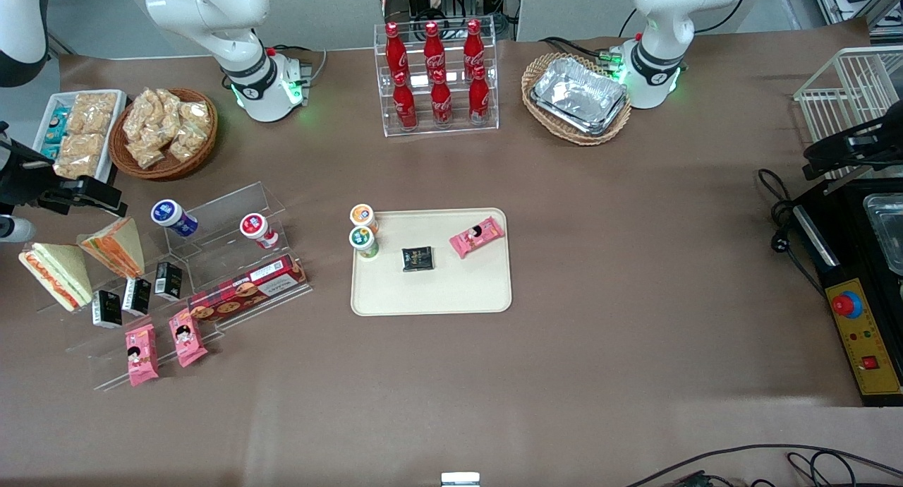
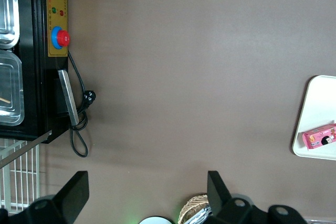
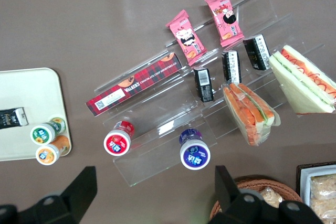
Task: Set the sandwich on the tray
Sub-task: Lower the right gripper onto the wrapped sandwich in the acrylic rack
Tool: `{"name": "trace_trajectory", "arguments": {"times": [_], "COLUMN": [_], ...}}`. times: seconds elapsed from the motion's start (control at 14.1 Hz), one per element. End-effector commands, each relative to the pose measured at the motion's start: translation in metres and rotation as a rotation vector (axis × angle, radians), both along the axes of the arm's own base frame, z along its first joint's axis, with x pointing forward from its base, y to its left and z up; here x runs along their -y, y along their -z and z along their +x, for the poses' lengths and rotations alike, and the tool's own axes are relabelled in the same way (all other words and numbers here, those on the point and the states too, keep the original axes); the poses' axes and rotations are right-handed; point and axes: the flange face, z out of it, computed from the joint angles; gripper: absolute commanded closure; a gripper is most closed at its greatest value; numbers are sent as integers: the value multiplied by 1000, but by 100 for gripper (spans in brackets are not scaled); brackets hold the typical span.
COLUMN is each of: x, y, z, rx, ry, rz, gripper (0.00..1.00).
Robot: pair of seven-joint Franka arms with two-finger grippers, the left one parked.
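I see the sandwich (image 1: pixel 55 275) sitting on the clear stand (image 1: pixel 211 222) at the working arm's end of the worktop (image 1: pixel 635 261), beside an orange-striped sandwich (image 1: pixel 115 245) and apart from it. In the right wrist view the sandwich (image 3: pixel 304 80) shows its red and white cut edge. My hand (image 3: pixel 152 195) hangs above the stand with its fingers (image 3: pixel 81 184) spread and nothing between them, over the two capped cups (image 3: pixel 195 153) there. The tray (image 1: pixel 430 300) lies mid-worktop, well apart from the sandwich. It carries a pink packet (image 1: pixel 477 237), a black packet (image 1: pixel 417 258) and two cups (image 1: pixel 363 240) at its edge.
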Motion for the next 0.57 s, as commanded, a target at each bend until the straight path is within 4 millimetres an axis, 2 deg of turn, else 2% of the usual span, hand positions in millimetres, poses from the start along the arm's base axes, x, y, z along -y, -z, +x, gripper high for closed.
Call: {"name": "trace_trajectory", "arguments": {"times": [0.0, 0.5], "x": [2, 12], "y": [-2, -5], "z": [-9, 4], "rx": [3, 61], "ry": [-4, 24], "rz": [8, -13], "gripper": [0, 0]}}
